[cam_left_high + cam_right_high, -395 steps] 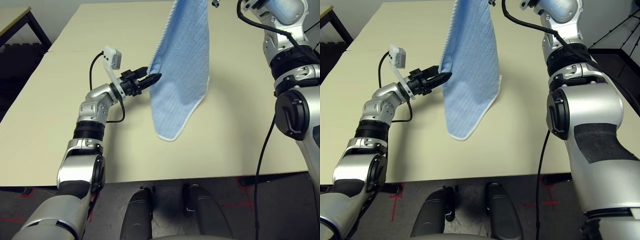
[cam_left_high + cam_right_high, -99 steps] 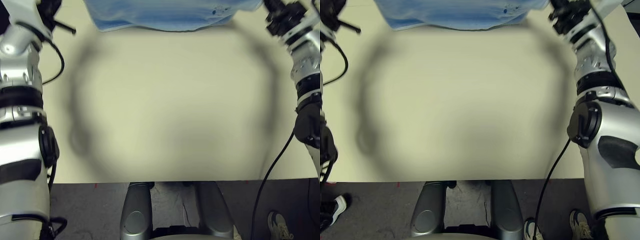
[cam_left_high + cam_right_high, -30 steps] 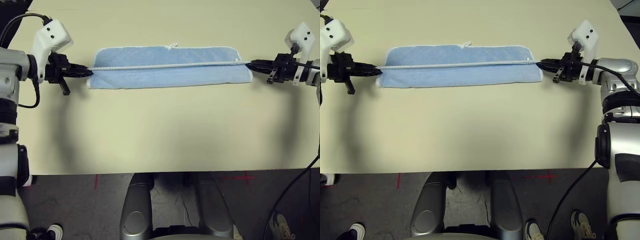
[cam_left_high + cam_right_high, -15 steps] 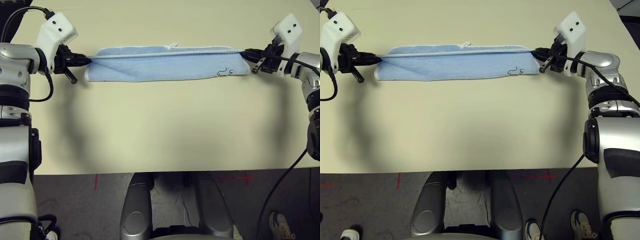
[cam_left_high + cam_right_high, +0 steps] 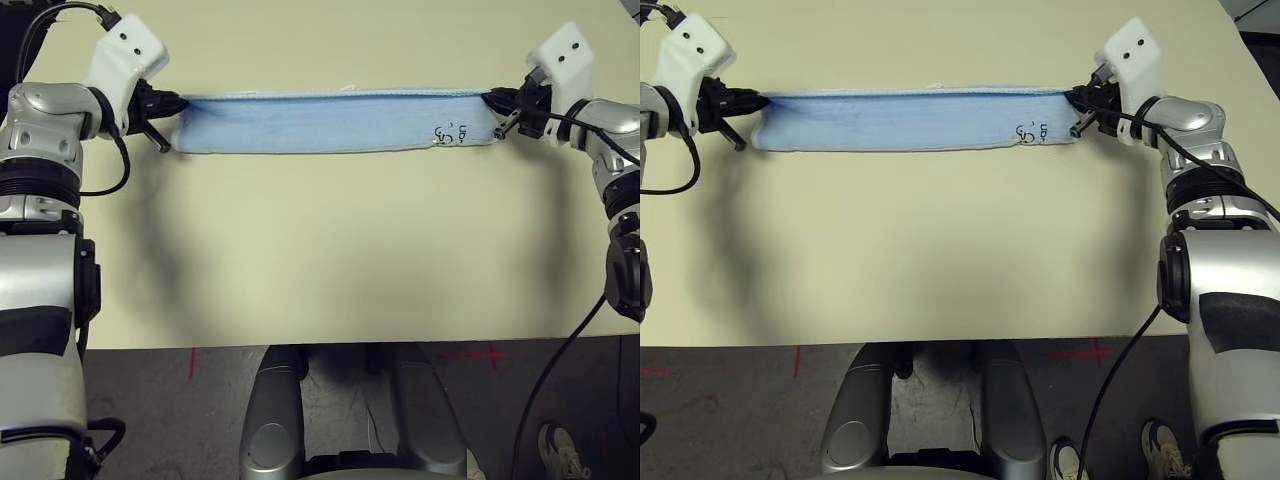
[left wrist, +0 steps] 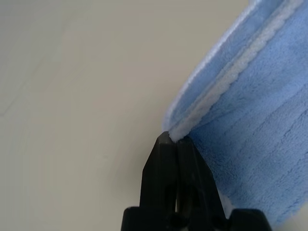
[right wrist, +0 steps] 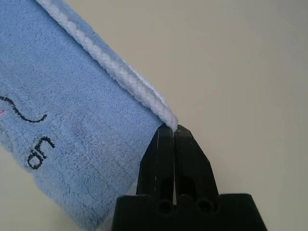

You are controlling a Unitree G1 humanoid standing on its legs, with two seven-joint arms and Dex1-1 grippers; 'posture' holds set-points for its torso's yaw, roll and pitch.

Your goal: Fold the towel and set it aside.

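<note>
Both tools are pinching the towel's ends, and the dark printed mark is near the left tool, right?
Not quite. Both tools do pinch the towel, but the dark printed mark sits near the right tool, not the left tool, as the left eye view shows.

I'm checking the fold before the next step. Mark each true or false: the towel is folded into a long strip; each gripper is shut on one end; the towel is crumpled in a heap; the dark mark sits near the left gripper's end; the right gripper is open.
1. The towel is folded into a long strip on the table. True.
2. The left gripper and right gripper are each shut on one end. True.
3. The towel is crumpled in a heap. False: it is stretched straight between the grippers.
4. The dark mark sits near the left gripper's end. False: near the right gripper's end.
5. The right gripper is open. False: it pinches the white edging.
</note>
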